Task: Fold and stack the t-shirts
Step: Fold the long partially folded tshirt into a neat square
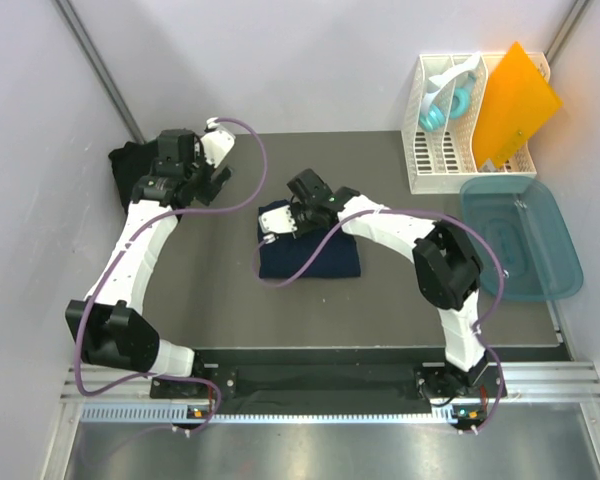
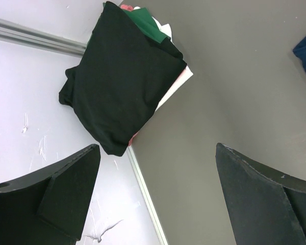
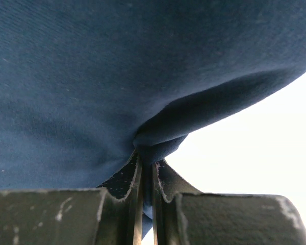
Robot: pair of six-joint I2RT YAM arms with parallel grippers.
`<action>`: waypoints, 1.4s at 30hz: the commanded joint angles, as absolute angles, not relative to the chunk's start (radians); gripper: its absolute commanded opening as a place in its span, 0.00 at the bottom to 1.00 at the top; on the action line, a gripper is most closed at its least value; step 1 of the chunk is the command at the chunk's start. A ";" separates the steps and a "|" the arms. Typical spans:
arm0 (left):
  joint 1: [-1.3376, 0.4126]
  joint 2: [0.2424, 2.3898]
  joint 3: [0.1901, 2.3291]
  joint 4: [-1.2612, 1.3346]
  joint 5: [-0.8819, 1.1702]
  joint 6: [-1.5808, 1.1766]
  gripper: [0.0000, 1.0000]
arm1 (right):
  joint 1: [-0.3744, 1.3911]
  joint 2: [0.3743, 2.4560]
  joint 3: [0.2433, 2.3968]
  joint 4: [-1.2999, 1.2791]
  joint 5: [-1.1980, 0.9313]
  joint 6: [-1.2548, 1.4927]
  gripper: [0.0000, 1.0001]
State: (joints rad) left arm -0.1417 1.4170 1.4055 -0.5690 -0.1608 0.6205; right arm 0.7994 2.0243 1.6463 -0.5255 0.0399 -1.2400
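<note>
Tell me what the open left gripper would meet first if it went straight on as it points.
Likely the dark grey table mat, right beside the folded black t-shirt pile; the left gripper aims near its edge, depth unclear.

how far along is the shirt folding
Done: a pile of folded shirts, black on top, sits at the far left corner. In hand: the right claw is shut on the navy shirt, which looks folded, mid-table. Left: getting it onto the pile; the left claw hangs open and empty.
</note>
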 commanded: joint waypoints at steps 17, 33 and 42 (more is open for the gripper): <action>-0.138 1.413 1.430 -0.547 -0.131 0.617 0.99 | 0.736 1.975 1.670 -0.149 0.273 -1.148 0.85; -0.265 1.580 1.338 -0.686 0.478 0.529 0.00 | 0.325 1.968 1.775 -1.081 -0.496 -0.847 0.00; -0.316 1.856 1.548 -0.908 0.742 0.621 0.00 | 0.313 2.135 1.963 -1.308 -0.852 -0.861 0.00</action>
